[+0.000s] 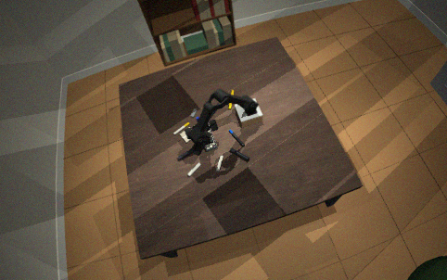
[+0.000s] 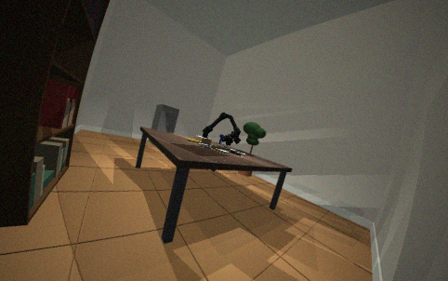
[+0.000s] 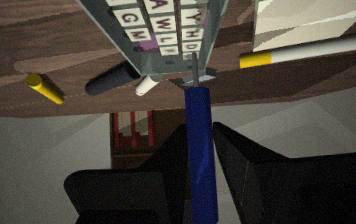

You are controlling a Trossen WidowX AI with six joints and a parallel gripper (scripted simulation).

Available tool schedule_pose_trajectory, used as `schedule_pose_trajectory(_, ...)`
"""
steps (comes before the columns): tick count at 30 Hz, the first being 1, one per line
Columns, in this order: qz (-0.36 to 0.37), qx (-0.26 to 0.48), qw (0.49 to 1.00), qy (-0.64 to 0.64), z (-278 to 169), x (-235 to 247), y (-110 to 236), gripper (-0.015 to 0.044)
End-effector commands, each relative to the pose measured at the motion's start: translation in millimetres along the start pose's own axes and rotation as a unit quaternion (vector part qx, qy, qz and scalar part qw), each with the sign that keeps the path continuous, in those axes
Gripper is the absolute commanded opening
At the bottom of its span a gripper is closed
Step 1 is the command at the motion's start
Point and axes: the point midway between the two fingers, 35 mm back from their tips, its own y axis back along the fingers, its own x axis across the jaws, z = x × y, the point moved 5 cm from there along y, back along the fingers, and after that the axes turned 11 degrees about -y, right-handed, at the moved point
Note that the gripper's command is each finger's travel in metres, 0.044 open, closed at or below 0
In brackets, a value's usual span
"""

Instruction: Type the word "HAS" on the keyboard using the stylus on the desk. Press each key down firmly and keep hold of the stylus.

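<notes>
In the wrist view my gripper (image 3: 199,128) is shut on the blue stylus (image 3: 201,165), which stands between the two dark fingers. Its grey tip (image 3: 194,65) points at the edge row of the keyboard (image 3: 150,25), near the keys marked H and D. I cannot tell whether the tip touches a key. In the top view the gripper (image 1: 209,143) is low over the middle of the dark wooden table (image 1: 278,176), and the arm hides the keyboard. In the exterior view the gripper (image 2: 229,138) is small above the table top (image 2: 195,159).
Loose pens lie around the keyboard: a yellow one (image 3: 45,88), a dark one (image 3: 110,80), a white one (image 3: 147,86) and a white one with a yellow end (image 3: 300,50) (image 1: 181,128). More pens (image 1: 239,154) (image 1: 194,169) lie in front. A bookshelf (image 1: 195,32) stands behind the table.
</notes>
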Motion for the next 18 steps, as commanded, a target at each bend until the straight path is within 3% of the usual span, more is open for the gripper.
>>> schedule_pose_trajectory(1,-0.003,0.000,1.000,0.000,1,-1,0,0.0081)
schedule_pose_trajectory(18,-0.003,0.000,1.000,0.000,11,1,-6,0.0081)
